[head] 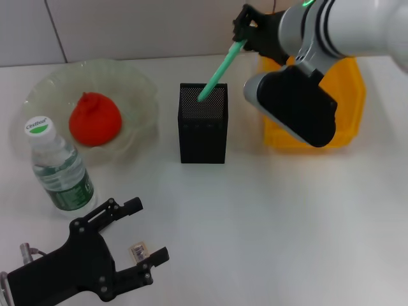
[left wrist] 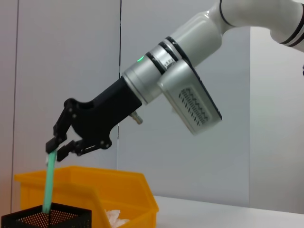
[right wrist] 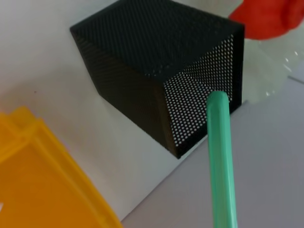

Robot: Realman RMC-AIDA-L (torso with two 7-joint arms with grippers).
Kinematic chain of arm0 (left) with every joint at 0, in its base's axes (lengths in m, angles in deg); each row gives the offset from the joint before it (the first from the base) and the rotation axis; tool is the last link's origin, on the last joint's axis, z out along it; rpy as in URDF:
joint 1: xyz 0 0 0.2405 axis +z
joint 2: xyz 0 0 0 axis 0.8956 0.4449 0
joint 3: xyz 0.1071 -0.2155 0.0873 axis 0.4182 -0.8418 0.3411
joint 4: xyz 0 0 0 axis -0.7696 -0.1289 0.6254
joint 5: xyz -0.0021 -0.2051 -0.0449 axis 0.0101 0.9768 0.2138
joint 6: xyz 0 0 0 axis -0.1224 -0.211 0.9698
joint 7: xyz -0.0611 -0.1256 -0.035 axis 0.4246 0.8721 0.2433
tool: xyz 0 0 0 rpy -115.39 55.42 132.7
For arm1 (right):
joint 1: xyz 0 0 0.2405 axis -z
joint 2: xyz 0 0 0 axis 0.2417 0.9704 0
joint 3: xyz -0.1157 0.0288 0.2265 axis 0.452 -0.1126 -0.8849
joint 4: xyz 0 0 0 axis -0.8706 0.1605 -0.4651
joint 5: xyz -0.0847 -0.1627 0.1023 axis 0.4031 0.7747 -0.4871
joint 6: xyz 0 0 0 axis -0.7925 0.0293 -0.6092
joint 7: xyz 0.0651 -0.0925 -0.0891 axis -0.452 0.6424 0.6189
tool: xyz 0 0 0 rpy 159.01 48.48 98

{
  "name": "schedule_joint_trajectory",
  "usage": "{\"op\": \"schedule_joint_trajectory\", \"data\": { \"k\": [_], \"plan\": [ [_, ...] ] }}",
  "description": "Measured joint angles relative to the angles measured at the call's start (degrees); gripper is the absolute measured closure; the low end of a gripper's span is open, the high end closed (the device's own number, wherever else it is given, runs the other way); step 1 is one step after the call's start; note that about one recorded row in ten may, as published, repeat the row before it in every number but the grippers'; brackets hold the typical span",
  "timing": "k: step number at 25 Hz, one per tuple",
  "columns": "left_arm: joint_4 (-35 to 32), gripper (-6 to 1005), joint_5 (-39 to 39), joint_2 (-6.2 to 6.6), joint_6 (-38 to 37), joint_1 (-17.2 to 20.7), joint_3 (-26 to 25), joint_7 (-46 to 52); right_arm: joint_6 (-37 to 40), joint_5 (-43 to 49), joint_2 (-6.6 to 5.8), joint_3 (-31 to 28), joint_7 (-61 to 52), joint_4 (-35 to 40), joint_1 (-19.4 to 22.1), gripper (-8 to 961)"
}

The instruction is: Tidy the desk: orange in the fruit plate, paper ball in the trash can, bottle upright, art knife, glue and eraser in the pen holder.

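Note:
My right gripper (head: 242, 39) is shut on the top of a slim green art knife (head: 220, 67). The knife slants down, with its lower end at the mouth of the black mesh pen holder (head: 203, 131). The left wrist view shows the same grip (left wrist: 54, 149). My left gripper (head: 150, 229) is open low over the desk (head: 255, 223), and the small tan eraser (head: 138, 250) lies below its fingers. The orange (head: 94, 118) sits in the pale-green fruit plate (head: 137, 83). The bottle (head: 60, 169) stands upright. The paper ball (left wrist: 114, 218) lies in the yellow trash can (head: 354, 95). No glue shows.
The pen holder stands mid-desk between the plate and the trash can. The right forearm hangs over the trash can's near side. The bottle stands close behind my left gripper.

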Motion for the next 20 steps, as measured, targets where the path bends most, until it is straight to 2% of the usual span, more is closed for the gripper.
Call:
{"op": "schedule_joint_trajectory", "data": {
  "k": [11, 20],
  "plan": [
    [-0.04, 191, 0.04, 0.0, 0.06, 0.1, 0.0, -0.04, -3.88, 0.08, 1.25, 1.6, 3.17, -6.74, -3.04, 798],
    [-0.04, 191, 0.03, 0.01, 0.23, 0.11, 0.0, -0.07, -2.25, 0.06, 1.6, 1.55, 2.36, -6.61, -3.78, 795]
  ]
}}
